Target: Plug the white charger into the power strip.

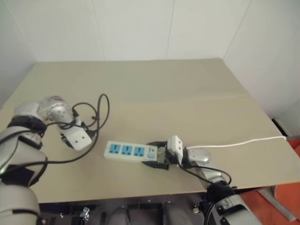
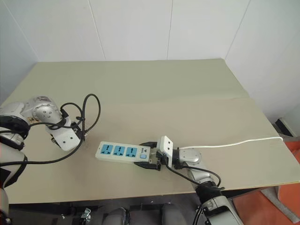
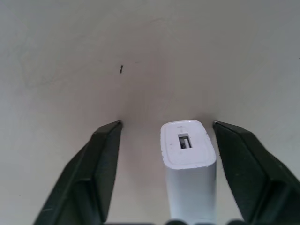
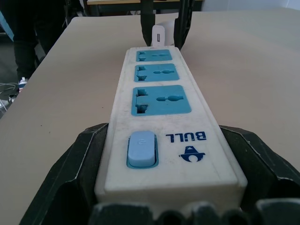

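The power strip [image 1: 129,151] lies near the table's front edge, its three blue sockets facing up. My right gripper [image 1: 157,157] is shut on its switch end, one black finger [image 4: 77,168] against each long side. The white charger [image 3: 189,152] stands upright on the table to the left of the strip, port end up. My left gripper [image 3: 166,124] points straight down over it, open, with the charger between its fingers [image 3: 105,164]. A gap shows on each side, and the wider one is beside that finger. The right wrist view shows the charger [image 4: 158,35] just beyond the strip's far end.
The strip's thin white cord [image 1: 234,143] runs right across the beige table [image 1: 187,93] to its right edge. A loop of black cable [image 1: 101,110] hangs from my left wrist above the table. White walls close off the back and right.
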